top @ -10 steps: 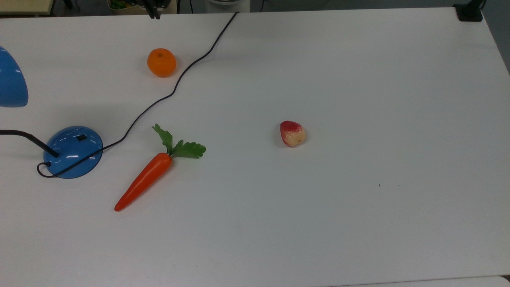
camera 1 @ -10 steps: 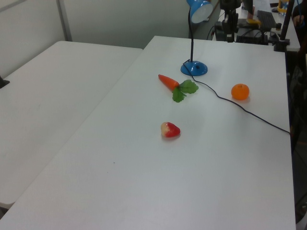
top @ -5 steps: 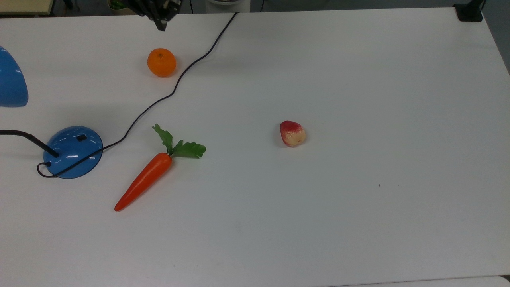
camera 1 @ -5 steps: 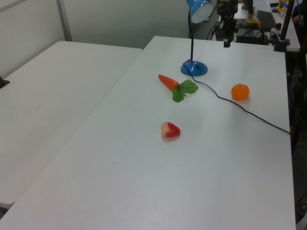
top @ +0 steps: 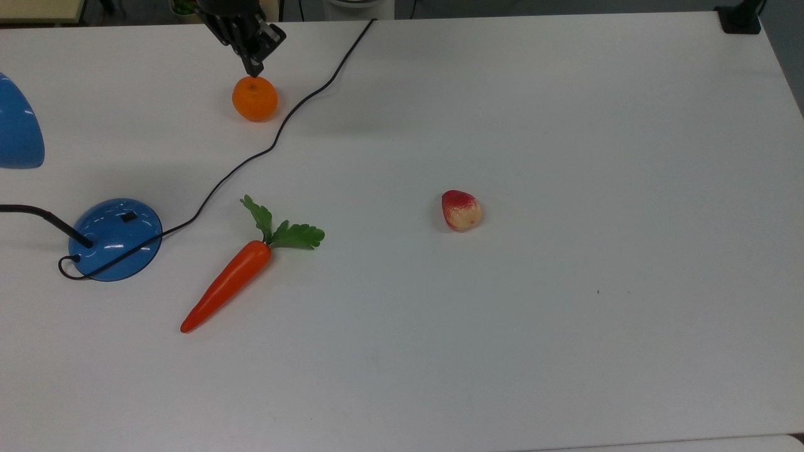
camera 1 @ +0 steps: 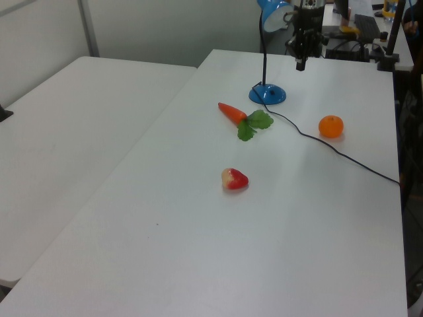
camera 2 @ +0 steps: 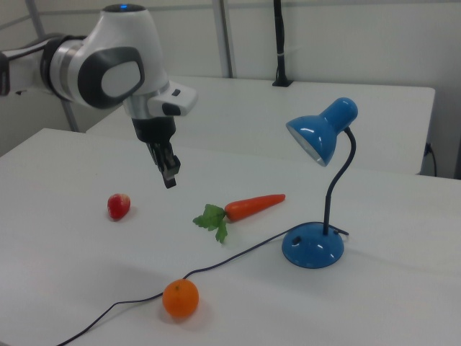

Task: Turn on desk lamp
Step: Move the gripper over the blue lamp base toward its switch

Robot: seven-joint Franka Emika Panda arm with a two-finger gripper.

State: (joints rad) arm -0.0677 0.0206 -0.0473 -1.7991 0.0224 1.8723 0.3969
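Right view | end effector [camera 2: 169,180] closed, empty, midair | desk lamp [camera 2: 314,245] untouched

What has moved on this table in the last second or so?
Just the robot's hand: in the top view it came in from the top edge, down toward the orange. It grabbed nothing. The desk lamp, carrot and strawberry stayed put.
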